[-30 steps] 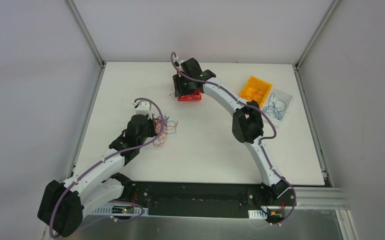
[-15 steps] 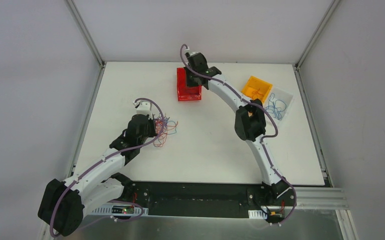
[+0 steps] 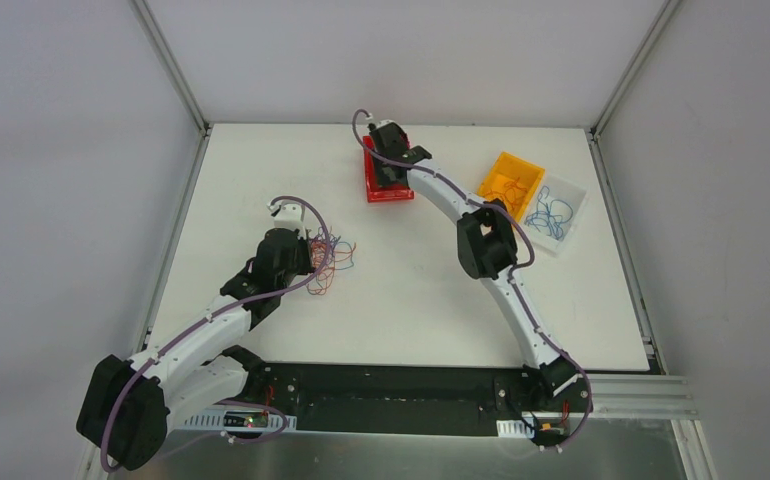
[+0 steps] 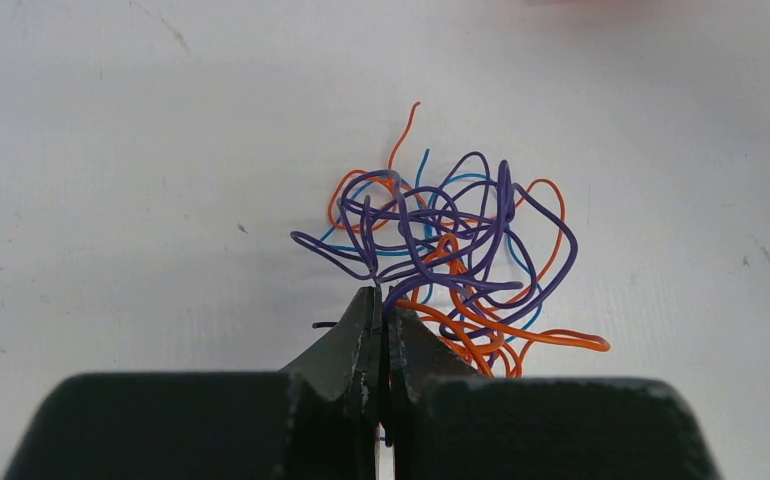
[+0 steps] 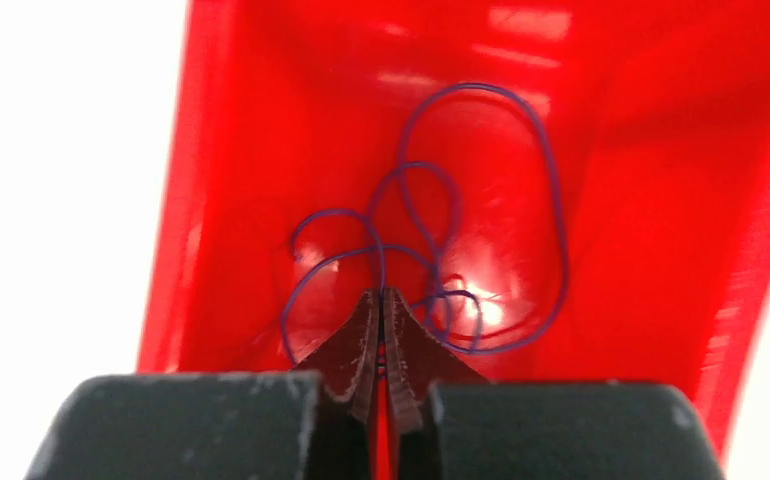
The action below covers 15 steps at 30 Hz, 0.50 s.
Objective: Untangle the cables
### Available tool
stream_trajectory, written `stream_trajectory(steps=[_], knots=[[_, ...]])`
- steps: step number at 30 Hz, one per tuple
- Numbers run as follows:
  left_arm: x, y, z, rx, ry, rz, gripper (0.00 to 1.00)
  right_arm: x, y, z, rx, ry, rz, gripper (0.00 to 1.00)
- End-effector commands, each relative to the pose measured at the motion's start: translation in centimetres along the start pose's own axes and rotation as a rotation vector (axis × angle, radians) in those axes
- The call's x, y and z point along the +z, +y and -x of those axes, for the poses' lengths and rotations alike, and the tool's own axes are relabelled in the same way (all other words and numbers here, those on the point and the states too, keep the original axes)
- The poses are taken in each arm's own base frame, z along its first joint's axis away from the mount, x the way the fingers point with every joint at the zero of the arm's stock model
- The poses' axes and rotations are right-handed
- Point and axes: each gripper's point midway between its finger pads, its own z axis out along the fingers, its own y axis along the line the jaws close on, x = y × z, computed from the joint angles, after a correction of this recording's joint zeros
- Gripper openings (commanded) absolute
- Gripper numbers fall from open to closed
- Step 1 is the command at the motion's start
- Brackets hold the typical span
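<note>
One flat white tabletop (image 3: pixel 411 300): carries everything below; only the top view shows it whole.
Two white-and-black robot arms: left arm (image 3: pixel 211 320) bends to the table's left-centre; right arm (image 3: pixel 516 290) stretches to the far edge.
Red plastic open bin (image 3: pixel 371 188): near the far edge, under the right wrist. The top view hides its inside; the right wrist view looks straight into the bin (image 5: pixel 661 200).
Orange plastic bin (image 3: pixel 523 160): far right, just beside the clear tray; holds a few thin red-orange wires (image 3: pixel 508 187). Top view only.
Clear plastic tray (image 3: pixel 573 190): right of the orange bin; holds looped thin blue wires (image 3: pixel 551 215). Top view only.
Tangle of thin purple, orange and blue cables (image 4: pixel 441 250): on the bare table at the tips of the left gripper (image 4: pixel 381 300), well apart from all three containers. From above the tangle (image 3: pixel 329 258) is a blur of colour; the left wrist view separates the strands. It spreads wider across than deep; one orange end points away from the gripper, and one orange strand trails to the right.
Single thin purple wire (image 5: pixel 448 297): lies in the red bin, its largest loop drawn out along the bin's length, away from the right gripper (image 5: pixel 381 298).
Left gripper: jaws closed, a purple strand of the tangle pinched between the tips.
Right gripper: jaws closed tip to tip over the red bin's floor; the purple wire runs up to the tips, but whether it is pinched cannot be told.
</note>
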Motion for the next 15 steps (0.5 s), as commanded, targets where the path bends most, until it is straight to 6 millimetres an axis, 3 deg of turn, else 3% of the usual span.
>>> stream_trajectory(steps=[1,7,11,15], knots=[[0.1,0.0,1.4,-0.002,-0.038,0.005,0.0,-3.0,2.4,0.3,-0.153,-0.001,0.027,0.0],[0.0,0.1,1.5,-0.002,-0.04,0.007,0.0,-8.1,2.8,1.6,-0.122,-0.02,0.084,0.05],[-0.1,0.0,1.5,-0.004,-0.043,0.001,0.0,-11.5,2.0,3.7,-0.068,-0.067,0.046,0.42],[-0.1,-0.1,1.5,-0.003,-0.04,-0.007,0.0,-14.8,1.6,5.7,-0.024,-0.098,0.035,0.54]])
